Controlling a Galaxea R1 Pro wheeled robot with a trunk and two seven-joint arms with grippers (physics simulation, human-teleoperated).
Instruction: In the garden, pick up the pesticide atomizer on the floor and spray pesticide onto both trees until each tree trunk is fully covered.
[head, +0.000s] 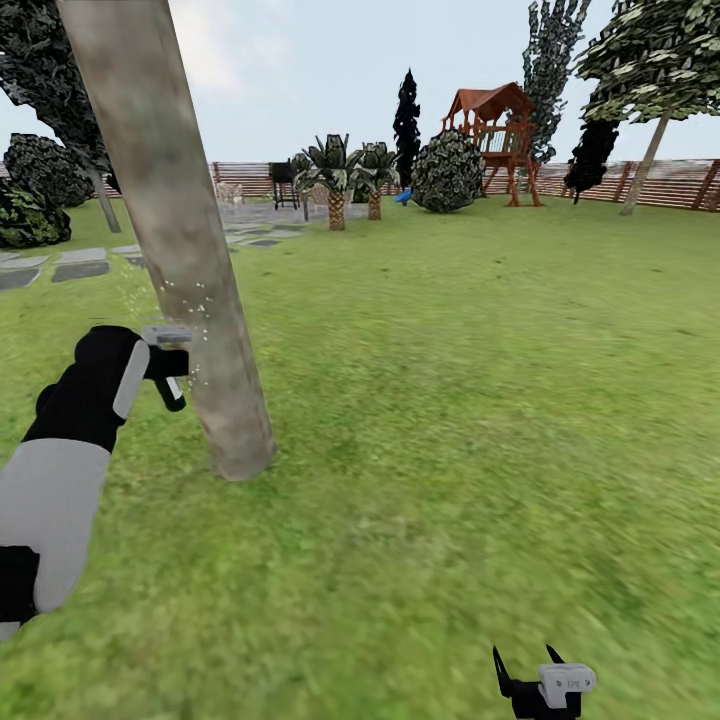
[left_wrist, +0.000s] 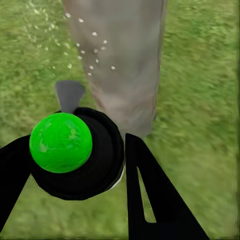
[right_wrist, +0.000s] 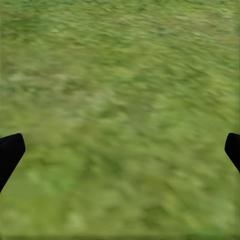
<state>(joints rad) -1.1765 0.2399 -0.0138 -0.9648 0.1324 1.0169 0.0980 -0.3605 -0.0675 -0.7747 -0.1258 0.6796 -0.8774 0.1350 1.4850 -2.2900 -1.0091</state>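
The left pincer (left_wrist: 75, 165) is clamping the pesticide atomizer (left_wrist: 75, 150), holding its grey nozzle just beside the tree trunk (head: 190, 250) low down, with white droplets (left_wrist: 92, 50) speckling the bark. The right pincer (head: 528, 668) is hanging over the grass lawn (right_wrist: 120, 100), its fingers (right_wrist: 10, 150) standing wide apart.

L claw (left_wrist: 75, 165) clamped shut, arm raised; R claw (head: 528, 668) spread, low.

Rough matt bark tree trunk (head: 190, 260)
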